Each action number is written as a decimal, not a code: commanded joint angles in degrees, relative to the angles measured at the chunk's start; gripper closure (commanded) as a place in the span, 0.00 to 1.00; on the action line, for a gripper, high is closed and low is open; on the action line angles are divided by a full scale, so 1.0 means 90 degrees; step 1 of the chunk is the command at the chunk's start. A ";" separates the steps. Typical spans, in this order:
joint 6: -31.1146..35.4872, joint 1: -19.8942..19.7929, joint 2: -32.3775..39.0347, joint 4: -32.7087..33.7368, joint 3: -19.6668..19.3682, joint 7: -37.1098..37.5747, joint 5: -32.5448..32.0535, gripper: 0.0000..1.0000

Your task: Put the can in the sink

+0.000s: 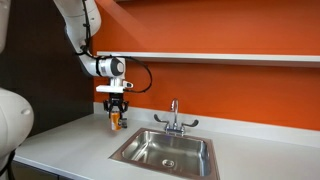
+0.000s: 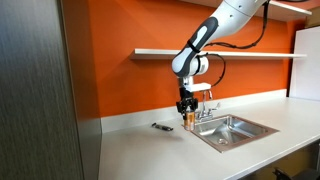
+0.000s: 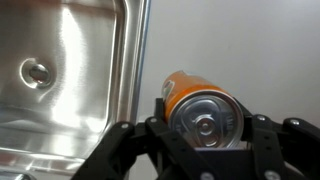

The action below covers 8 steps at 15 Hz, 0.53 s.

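My gripper (image 1: 117, 116) is shut on the small orange can (image 1: 116, 120) with a pale silvery top and holds it above the white counter, just beside the sink's rim. In the wrist view the can (image 3: 200, 110) sits between the two black fingers (image 3: 205, 128), its pull-tab top facing the camera. The stainless steel sink (image 1: 165, 150) lies to one side of the can, with a round drain (image 3: 37, 72) and a chrome two-handled faucet (image 1: 174, 118). The can (image 2: 188, 118) and the sink (image 2: 232, 129) show in both exterior views.
A tiny dark object (image 2: 160, 127) lies on the white counter (image 2: 150, 150) near the orange wall. A white shelf (image 2: 230, 53) runs along the wall behind the arm. A dark panel (image 2: 40, 90) stands at the counter's end.
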 commanded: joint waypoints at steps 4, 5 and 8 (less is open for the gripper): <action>0.0172 -0.0471 -0.0792 -0.0726 -0.0305 0.0139 0.0022 0.62; 0.0200 -0.0536 -0.0862 -0.0805 -0.0365 0.0145 0.0032 0.62; 0.0295 -0.0733 -0.0997 -0.0998 -0.0551 0.0174 0.0027 0.62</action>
